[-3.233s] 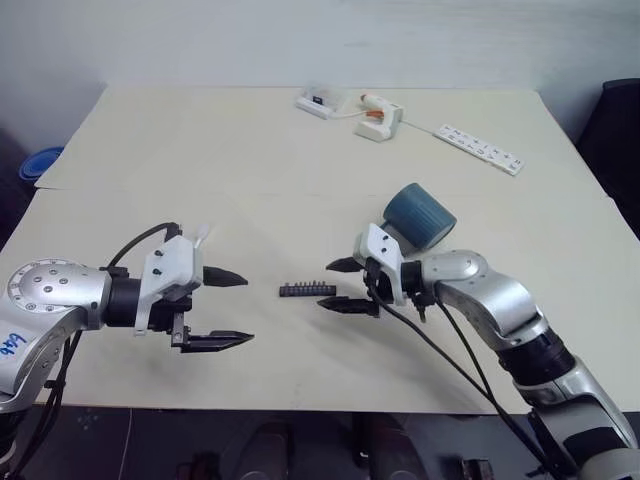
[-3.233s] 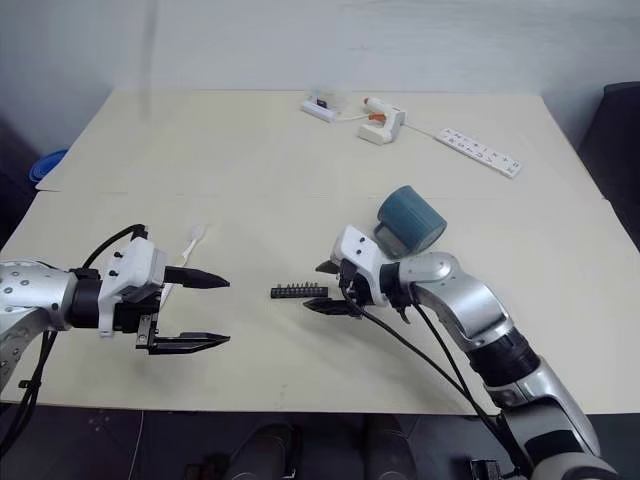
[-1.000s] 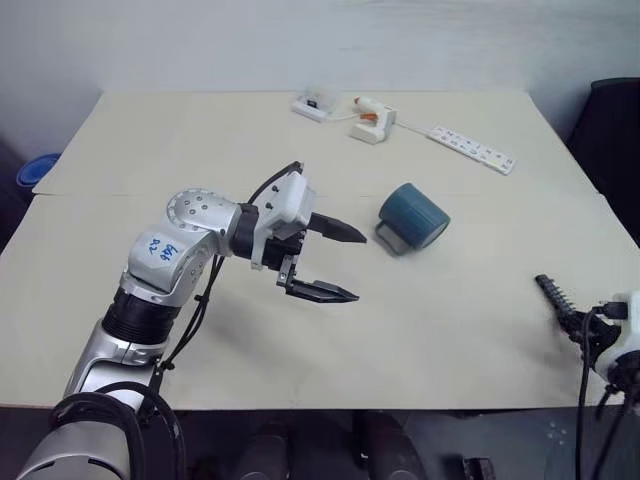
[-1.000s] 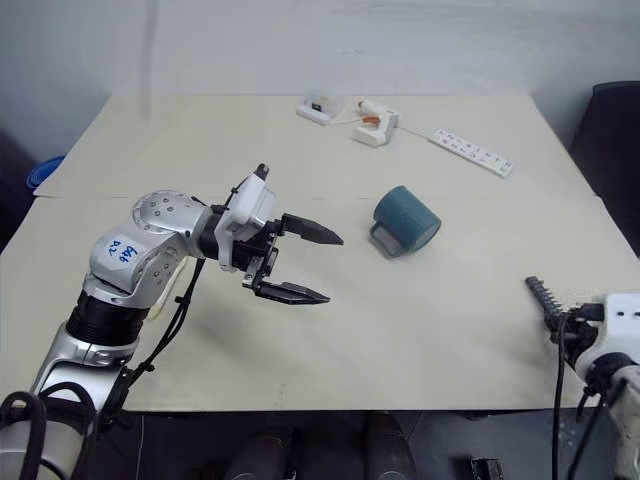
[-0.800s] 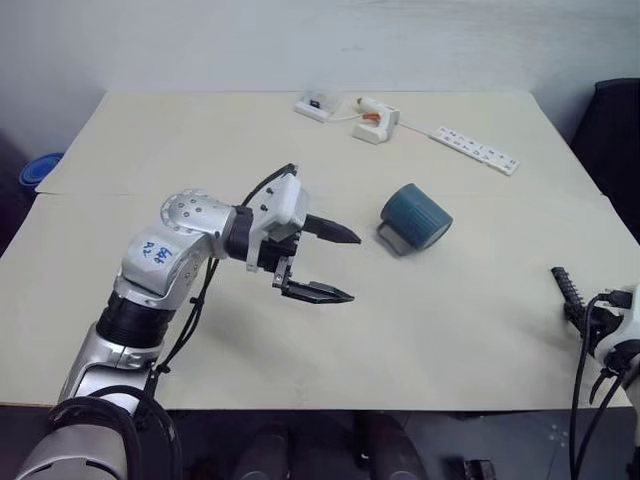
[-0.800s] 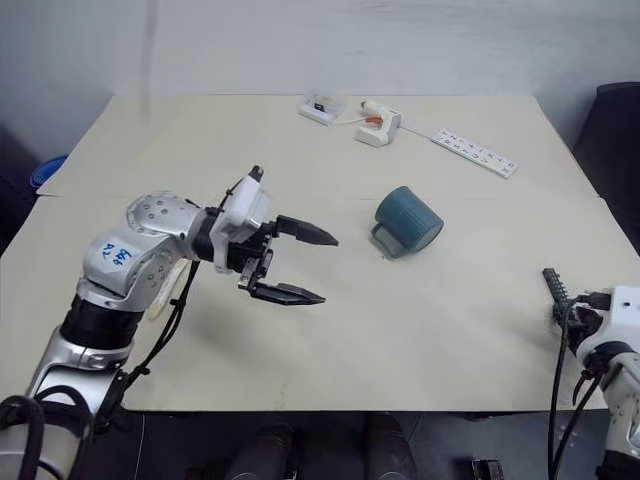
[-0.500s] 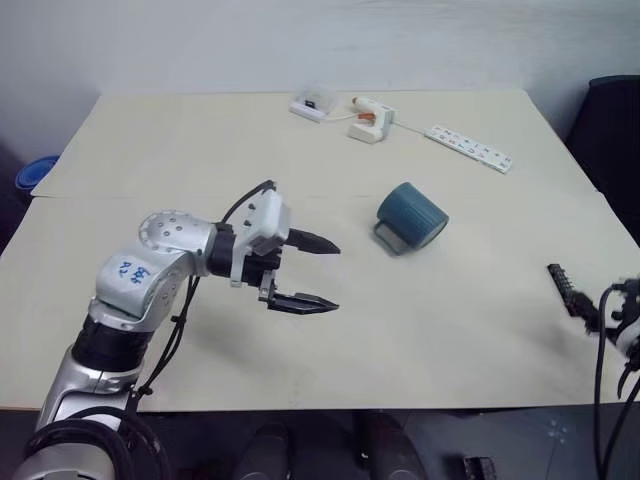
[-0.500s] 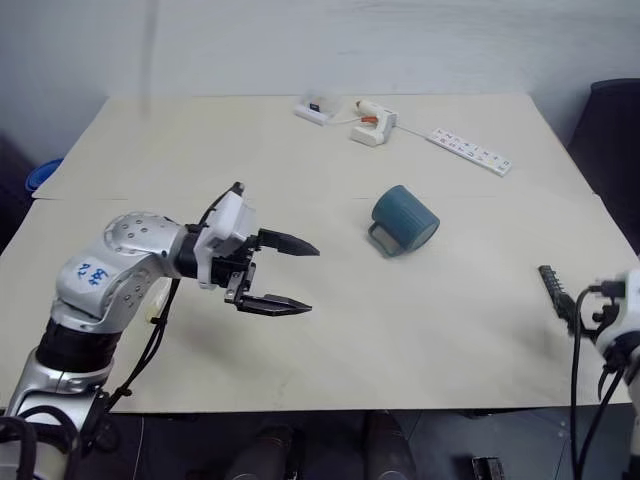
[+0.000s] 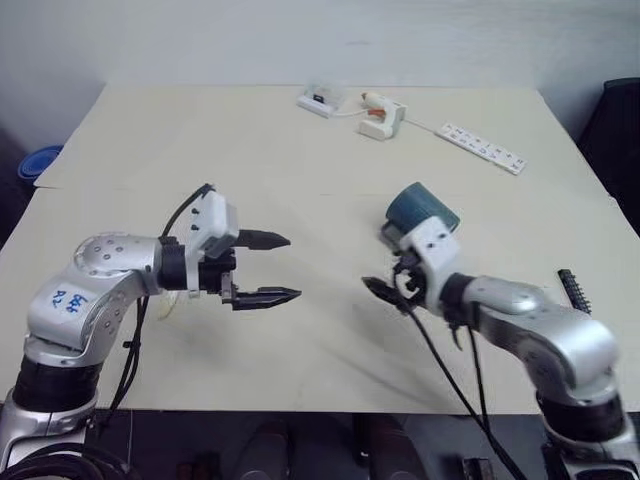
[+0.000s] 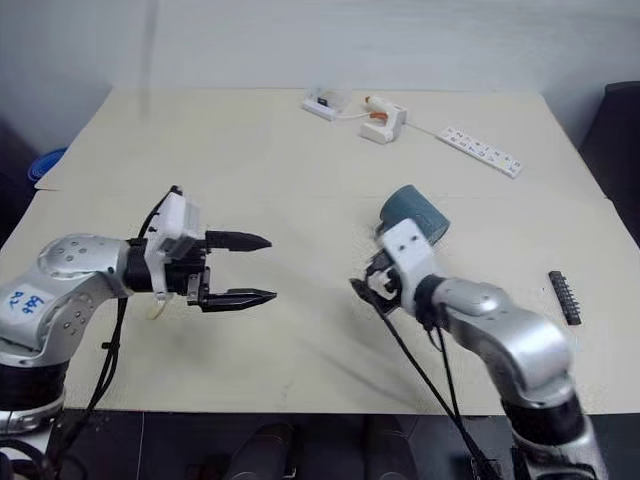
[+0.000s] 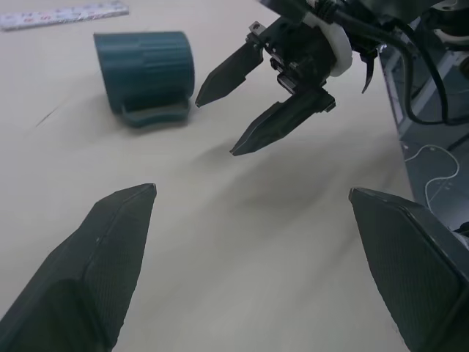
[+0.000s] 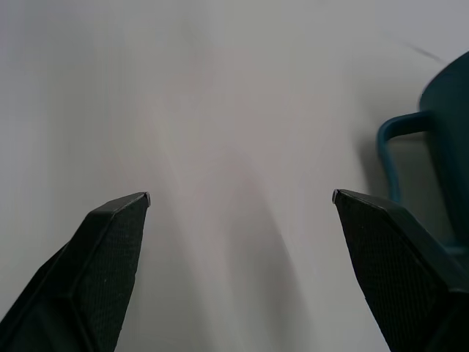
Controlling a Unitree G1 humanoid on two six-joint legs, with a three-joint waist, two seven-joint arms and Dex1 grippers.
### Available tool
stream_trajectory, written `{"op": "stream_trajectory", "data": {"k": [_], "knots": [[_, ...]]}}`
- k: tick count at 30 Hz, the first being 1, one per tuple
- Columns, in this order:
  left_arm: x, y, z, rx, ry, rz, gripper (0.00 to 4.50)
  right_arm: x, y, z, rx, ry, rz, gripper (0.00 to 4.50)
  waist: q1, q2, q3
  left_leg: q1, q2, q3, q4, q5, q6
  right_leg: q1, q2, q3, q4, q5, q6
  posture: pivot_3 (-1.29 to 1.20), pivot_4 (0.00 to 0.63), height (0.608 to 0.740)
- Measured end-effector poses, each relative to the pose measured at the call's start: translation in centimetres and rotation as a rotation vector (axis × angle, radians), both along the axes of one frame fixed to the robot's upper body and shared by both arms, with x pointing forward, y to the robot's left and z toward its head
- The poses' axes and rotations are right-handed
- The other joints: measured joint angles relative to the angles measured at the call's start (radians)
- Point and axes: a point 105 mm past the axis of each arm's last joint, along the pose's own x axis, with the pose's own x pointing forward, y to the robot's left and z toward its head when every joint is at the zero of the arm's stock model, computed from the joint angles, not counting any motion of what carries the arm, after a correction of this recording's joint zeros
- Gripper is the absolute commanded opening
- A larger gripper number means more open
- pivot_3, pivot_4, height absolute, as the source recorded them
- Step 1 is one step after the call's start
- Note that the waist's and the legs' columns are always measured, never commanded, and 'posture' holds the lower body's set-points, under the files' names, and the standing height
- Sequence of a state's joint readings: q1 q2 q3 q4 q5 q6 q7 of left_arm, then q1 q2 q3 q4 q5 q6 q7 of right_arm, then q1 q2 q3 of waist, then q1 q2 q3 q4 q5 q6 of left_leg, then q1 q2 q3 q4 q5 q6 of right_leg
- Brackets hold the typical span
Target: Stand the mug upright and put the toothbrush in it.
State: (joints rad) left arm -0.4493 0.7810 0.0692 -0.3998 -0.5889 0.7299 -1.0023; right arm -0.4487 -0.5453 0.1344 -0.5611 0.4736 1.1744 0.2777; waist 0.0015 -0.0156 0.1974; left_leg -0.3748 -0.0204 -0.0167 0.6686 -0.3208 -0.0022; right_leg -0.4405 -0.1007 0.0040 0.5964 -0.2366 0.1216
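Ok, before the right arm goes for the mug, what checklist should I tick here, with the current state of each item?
1. Dark teal-blue ribbed mug upright: not ok, it lies on its side on the beige table.
2. Right gripper open: ok, jaws apart, empty.
3. Right gripper beside the mug, not touching it: ok; loop handle lies just past one finger.
4. Left gripper open and clear of the mug: ok.
5. Toothbrush located: cannot tell.
6. Short black toothed strip out of the way: ok, near the table's right edge.
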Motion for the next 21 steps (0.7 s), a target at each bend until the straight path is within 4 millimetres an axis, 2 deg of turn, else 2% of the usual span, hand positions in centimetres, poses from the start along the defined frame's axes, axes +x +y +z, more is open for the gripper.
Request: {"op": "stream_trajectory", "data": {"k": [2, 5, 8, 13, 17, 21], "knots": [[-0.1, -0.1, 0.2, 0.007, -0.016, 0.007, 4.50, 1.7, -0.1, -0.4, -0.079, -0.021, -0.036, 4.17, -0.004, 0.000, 0.000, 0.000, -0.001, 0.002, 0.000, 0.000, 0.001, 0.000, 0.000, 0.001, -0.002, 0.002, 0.003, 0.00, 0.150, 0.740], [-0.2, -0.2, 0.3, 0.002, -0.023, 0.012, 4.50, 3.8, -0.8, 0.2, -0.161, -0.081, -0.082, 4.17, -0.004, 0.000, 0.000, 0.000, -0.002, 0.002, -0.001, -0.001, 0.002, 0.000, 0.002, 0.000, -0.003, 0.002, 0.003, 0.00, 0.150, 0.740], [-0.1, -0.2, 0.4, 0.000, -0.024, 0.021, 4.50, 4.7, -1.1, 0.4, -0.187, -0.107, -0.096, 4.17, -0.004, 0.000, 0.000, 0.000, -0.001, 0.002, -0.003, 0.000, 0.001, -0.002, 0.004, 0.000, -0.001, 0.001, 0.001, 0.00, 0.150, 0.740], [-0.2, -0.5, 0.5, 0.002, -0.039, 0.023, 4.50, 6.4, -1.6, -0.8, -0.213, -0.082, -0.109, 4.17, -0.010, 0.000, 0.000, 0.000, -0.001, 0.004, -0.002, -0.001, 0.001, -0.002, 0.004, 0.001, 0.000, 0.001, 0.001, 0.00, 0.150, 0.740], [-0.2, -0.6, 0.6, 0.003, -0.051, 0.018, 4.50, 7.9, -0.8, -1.0, -0.169, -0.068, -0.089, 4.17, -0.023, -0.002, -0.001, 0.004, -0.001, 0.004, -0.002, 0.000, 0.001, -0.001, 0.004, 0.002, 0.000, 0.001, 0.000, 0.00, 0.150, 0.740], [-0.2, -0.9, 1.1, 0.001, -0.081, 0.006, 4.50, 9.2, -0.4, -1.2, -0.120, -0.037, -0.064, 3.24, -0.031, -0.002, -0.001, 0.007, 0.000, 0.003, -0.002, 0.001, 0.000, 0.001, 0.005, 0.002, 0.001, 0.003, -0.002, 0.00, 0.150, 0.740]]}}
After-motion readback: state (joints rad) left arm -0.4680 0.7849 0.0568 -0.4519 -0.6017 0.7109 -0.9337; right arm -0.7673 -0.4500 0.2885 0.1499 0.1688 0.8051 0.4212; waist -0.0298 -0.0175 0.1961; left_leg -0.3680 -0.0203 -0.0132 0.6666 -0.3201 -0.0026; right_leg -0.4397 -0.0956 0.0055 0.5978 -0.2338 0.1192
